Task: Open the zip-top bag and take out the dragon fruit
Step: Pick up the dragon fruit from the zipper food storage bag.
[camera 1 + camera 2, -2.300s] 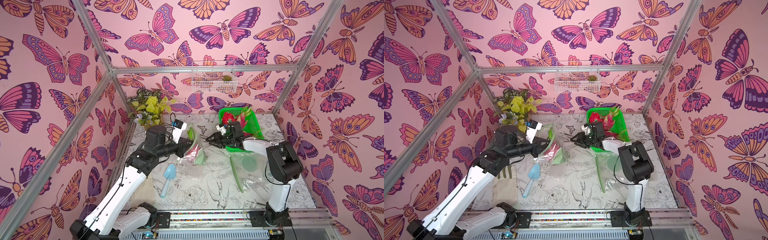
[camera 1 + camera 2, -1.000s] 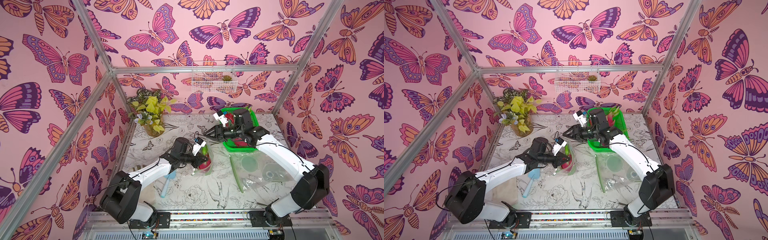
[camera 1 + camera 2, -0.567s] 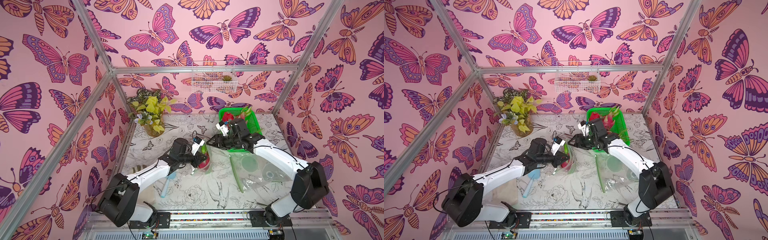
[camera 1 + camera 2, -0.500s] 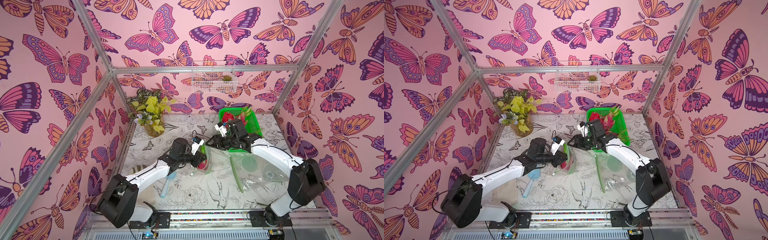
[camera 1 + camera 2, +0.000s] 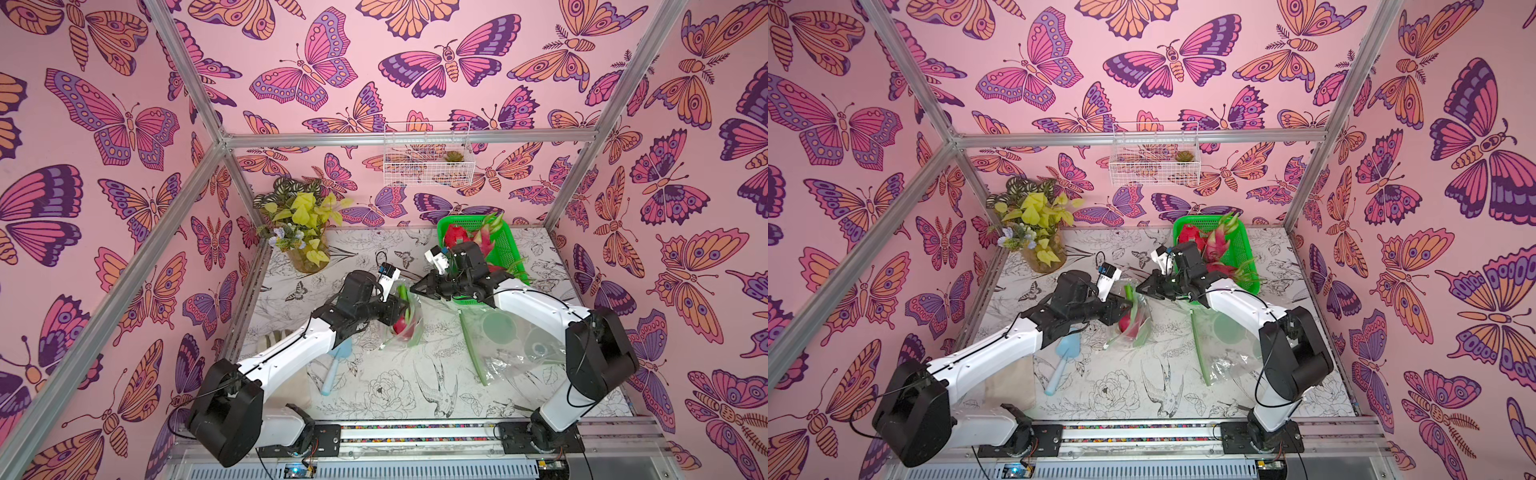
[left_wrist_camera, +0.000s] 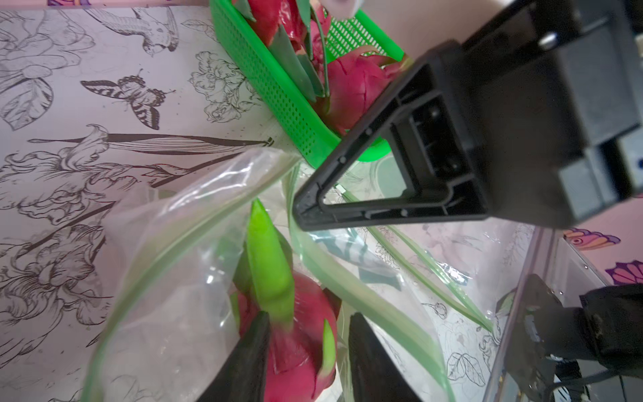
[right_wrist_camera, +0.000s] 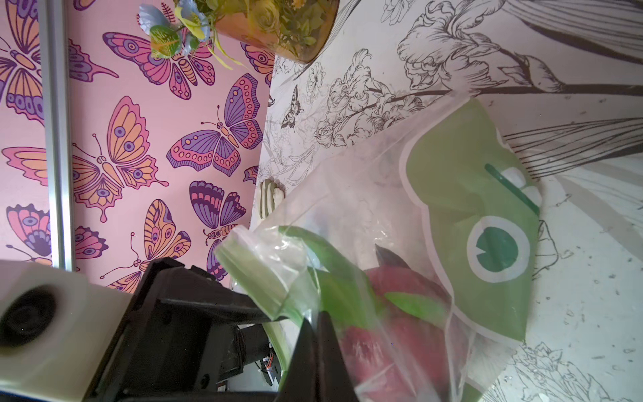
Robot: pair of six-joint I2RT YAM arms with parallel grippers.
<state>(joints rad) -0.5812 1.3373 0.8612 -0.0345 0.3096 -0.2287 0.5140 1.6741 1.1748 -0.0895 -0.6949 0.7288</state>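
A clear zip-top bag (image 5: 417,332) (image 5: 1143,332) with a green rim stands mid-table, holding one magenta dragon fruit (image 5: 400,325) (image 5: 1125,323) (image 6: 295,351). My left gripper (image 5: 400,308) (image 6: 309,315) reaches into the bag's mouth. It is open, with one finger against the fruit and the other a little off it. My right gripper (image 5: 414,289) (image 5: 1138,291) (image 7: 315,315) is shut on the bag's green rim (image 7: 254,275) from the far side. More dragon fruit (image 5: 455,237) lie in the green basket (image 5: 509,249).
A second clear bag (image 5: 503,345) with green print lies flat at the right, under my right arm. A blue scoop (image 5: 336,363) and a pale cloth (image 5: 272,341) lie left of centre. A potted plant (image 5: 305,245) stands back left, and a wire basket (image 5: 428,164) hangs on the back wall.
My right gripper came up from beside the basket to the bag's mouth and shut there. My left gripper moved down at the bag and its jaws spread apart.
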